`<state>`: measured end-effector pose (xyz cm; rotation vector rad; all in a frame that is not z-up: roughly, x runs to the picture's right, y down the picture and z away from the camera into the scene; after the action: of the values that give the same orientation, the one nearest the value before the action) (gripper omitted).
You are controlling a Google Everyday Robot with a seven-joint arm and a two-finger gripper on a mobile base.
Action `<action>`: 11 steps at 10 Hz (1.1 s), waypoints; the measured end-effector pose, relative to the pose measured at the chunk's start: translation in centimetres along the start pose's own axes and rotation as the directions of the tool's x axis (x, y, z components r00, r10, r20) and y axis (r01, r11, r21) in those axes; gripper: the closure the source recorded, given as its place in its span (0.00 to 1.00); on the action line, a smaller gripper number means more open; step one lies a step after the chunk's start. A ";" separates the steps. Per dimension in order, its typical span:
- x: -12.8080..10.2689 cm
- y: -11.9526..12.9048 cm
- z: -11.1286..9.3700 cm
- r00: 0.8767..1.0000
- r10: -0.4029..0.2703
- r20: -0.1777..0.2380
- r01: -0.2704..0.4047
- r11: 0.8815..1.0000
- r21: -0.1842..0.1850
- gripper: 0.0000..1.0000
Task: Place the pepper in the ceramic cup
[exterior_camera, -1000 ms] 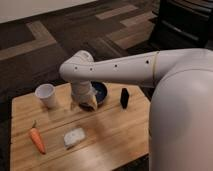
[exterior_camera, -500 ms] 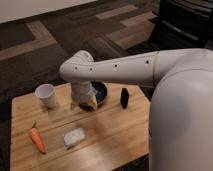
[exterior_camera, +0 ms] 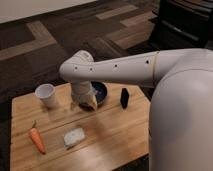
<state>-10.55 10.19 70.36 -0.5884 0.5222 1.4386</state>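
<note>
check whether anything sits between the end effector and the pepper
Nothing visible does. The end effector is by the blue bowl, the pepper lies front left on the wooden table, and the pale block sits just beside that line.

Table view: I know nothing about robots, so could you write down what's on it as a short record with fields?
Table: wooden, on dark carpet
Pepper: orange, lying at the picture's front left, nothing touching it
Cup: white, upright, back left, apart from the pepper
Bowl: dark blue, back middle
Gripper: open, raised just in front of the bowl, away from the pepper
Other things: pale block right of the pepper; small black object right of the bowl
</note>
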 end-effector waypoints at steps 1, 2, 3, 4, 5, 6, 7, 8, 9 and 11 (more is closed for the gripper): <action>0.0 0.0 0.0 1.000 0.000 0.000 0.000 1.000 0.000 0.35; 0.0 0.0 0.0 1.000 0.000 0.000 0.000 1.000 0.000 0.35; 0.0 0.0 0.0 1.000 -0.001 -0.001 0.001 1.000 0.002 0.35; 0.1 0.0 0.0 1.000 -0.011 -0.007 0.011 1.000 0.019 0.35; 0.3 0.9 0.1 0.998 -0.054 -0.021 0.055 0.997 0.045 0.35; 0.5 2.4 0.2 0.994 -0.108 -0.034 0.111 0.991 0.070 0.35; 1.0 5.1 0.3 0.981 -0.188 -0.047 0.192 0.977 0.096 0.35; 1.6 7.7 0.5 0.964 -0.259 -0.063 0.264 0.959 0.104 0.35; 2.2 10.7 0.9 0.937 -0.340 -0.082 0.347 0.932 0.102 0.35; 3.6 18.1 2.4 0.832 -0.537 -0.136 0.550 0.831 0.082 0.35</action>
<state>-28.42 15.23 68.71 -0.6584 0.4706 0.8270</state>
